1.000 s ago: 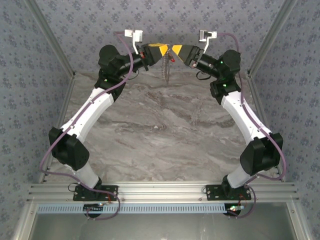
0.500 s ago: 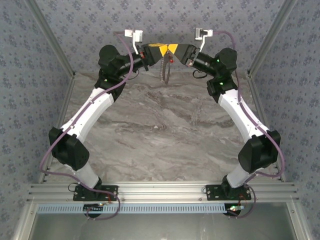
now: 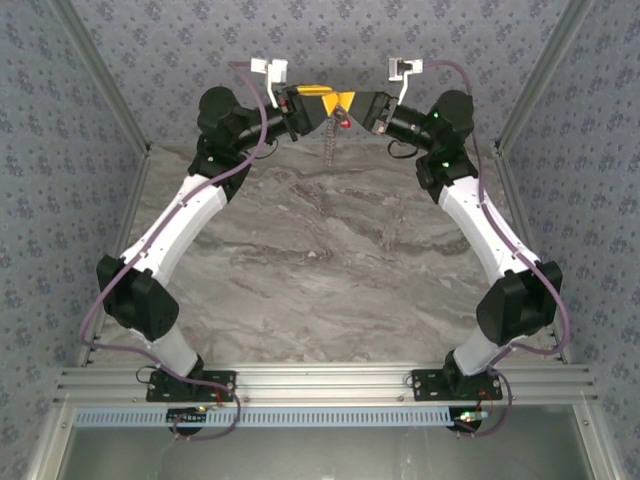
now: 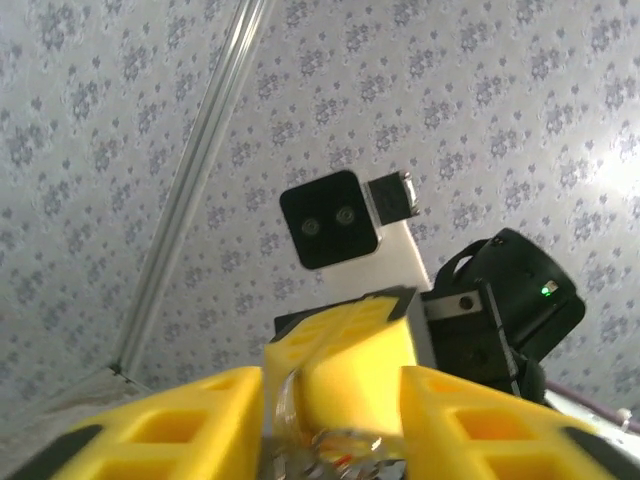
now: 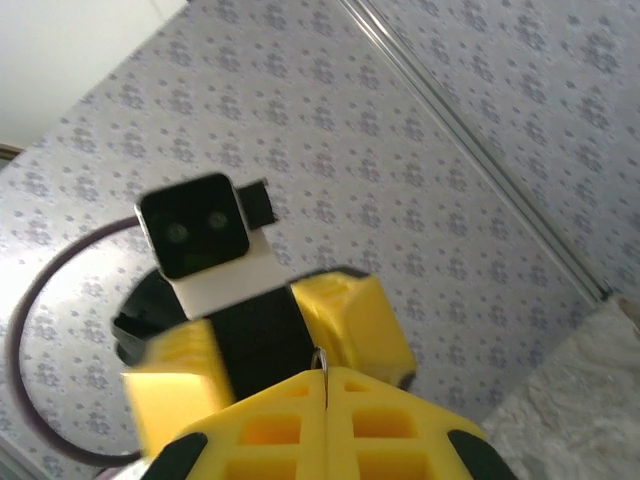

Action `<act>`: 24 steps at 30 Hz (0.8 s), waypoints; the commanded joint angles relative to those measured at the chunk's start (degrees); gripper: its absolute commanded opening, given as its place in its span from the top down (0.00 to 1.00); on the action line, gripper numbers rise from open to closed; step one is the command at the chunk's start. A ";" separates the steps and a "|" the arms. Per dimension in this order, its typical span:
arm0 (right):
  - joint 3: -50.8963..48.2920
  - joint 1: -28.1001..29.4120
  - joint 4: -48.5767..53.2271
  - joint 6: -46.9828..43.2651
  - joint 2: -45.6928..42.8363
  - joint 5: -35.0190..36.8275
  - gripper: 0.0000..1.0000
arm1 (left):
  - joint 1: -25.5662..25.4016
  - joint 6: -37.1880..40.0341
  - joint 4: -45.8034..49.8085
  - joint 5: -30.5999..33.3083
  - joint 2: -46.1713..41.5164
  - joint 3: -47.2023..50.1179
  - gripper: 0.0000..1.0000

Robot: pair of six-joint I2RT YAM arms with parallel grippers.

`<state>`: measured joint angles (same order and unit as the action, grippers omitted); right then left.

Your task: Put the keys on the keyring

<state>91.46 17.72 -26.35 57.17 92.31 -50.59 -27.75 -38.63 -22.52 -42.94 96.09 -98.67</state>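
Arms raised and bent inward, meeting nose to nose above the table's twelve o'clock edge; my left gripper [image 3: 322,101] had its jaws apart, metal glinting in the gap; my right gripper [image 3: 349,103] was pressed closed on a thin wire of the keyring [image 3: 329,148], which dangled toward six o'clock; the red key [image 3: 343,119] sat just under the fingertips; grey-veined marble table [image 3: 320,260] lay below, patterned wallpaper [image 3: 330,30] all around.

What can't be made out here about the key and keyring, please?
- Key: top view, too small to tell if threaded.
- Keyring: top view, thin, shape unclear; left wrist view, cut off by the bottom edge between yellow fingers; right wrist view, mostly hidden inside the shut right tool.
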 commanded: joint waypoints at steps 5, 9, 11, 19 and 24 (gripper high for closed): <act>6.68 -2.13 33.62 -27.10 -5.61 -3.07 1.00 | 1.79 10.08 11.34 -1.21 -3.82 -2.65 0.40; 11.67 -2.18 48.35 -38.82 -6.08 -2.44 1.00 | 2.94 14.09 16.50 -2.53 -4.51 -3.08 0.39; 14.02 -2.17 53.59 -43.02 -5.99 -2.57 1.00 | 3.39 16.21 19.85 -4.53 -4.22 -4.47 0.40; 21.48 -1.87 67.21 -51.66 -4.70 -4.14 1.00 | 3.45 22.16 34.85 -13.62 -0.22 -14.74 0.44; 22.80 -1.17 69.33 -52.95 -4.33 -4.06 1.00 | 2.57 22.17 37.91 -17.83 1.75 -18.00 0.47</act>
<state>112.16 16.01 39.20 7.31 87.83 -53.39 -24.56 -18.37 10.81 -56.10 95.90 -114.61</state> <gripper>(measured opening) 0.066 0.530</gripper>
